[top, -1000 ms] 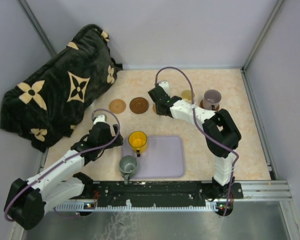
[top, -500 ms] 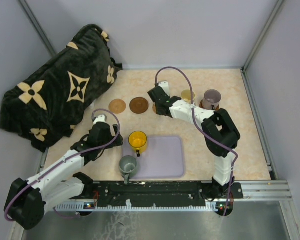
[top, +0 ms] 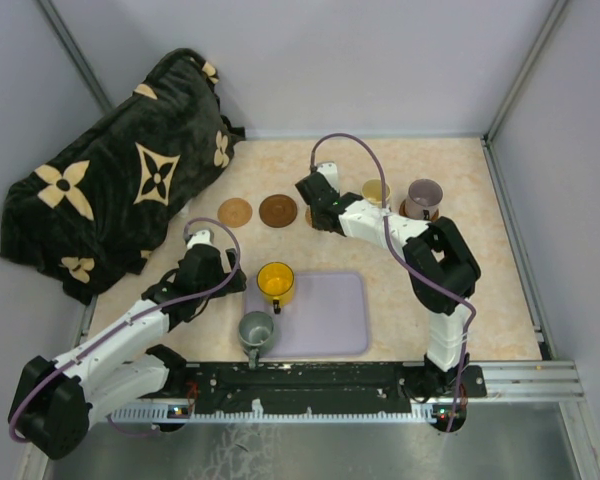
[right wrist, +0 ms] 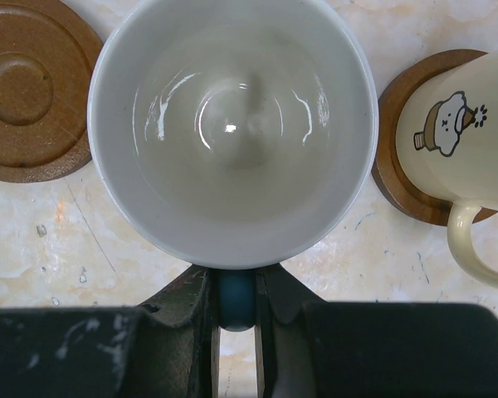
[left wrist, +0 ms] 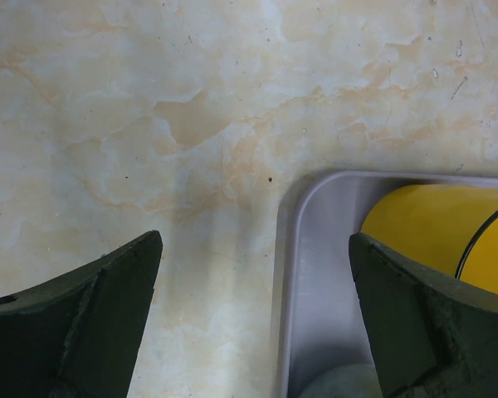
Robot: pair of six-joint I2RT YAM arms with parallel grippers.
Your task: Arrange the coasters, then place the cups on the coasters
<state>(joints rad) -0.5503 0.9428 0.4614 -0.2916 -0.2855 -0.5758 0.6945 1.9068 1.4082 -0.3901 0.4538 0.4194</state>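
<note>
Left fingers (left wrist: 91, 315) astride tray (left wrist: 303, 274) with yellow mug (left wrist: 423, 224)

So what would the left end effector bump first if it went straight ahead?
Probably the bare table, right beside the corner of the lavender tray, maybe its rim; depth is unclear.

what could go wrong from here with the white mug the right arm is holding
1. The right gripper holds the white mug only by its thin blue handle, so the mug could swing or slip.
2. The cream mug on its coaster stands close by. A sideways drift could bump it.
3. The open left gripper straddles the tray rim beside the yellow mug. Going down there could hit the rim.
</note>
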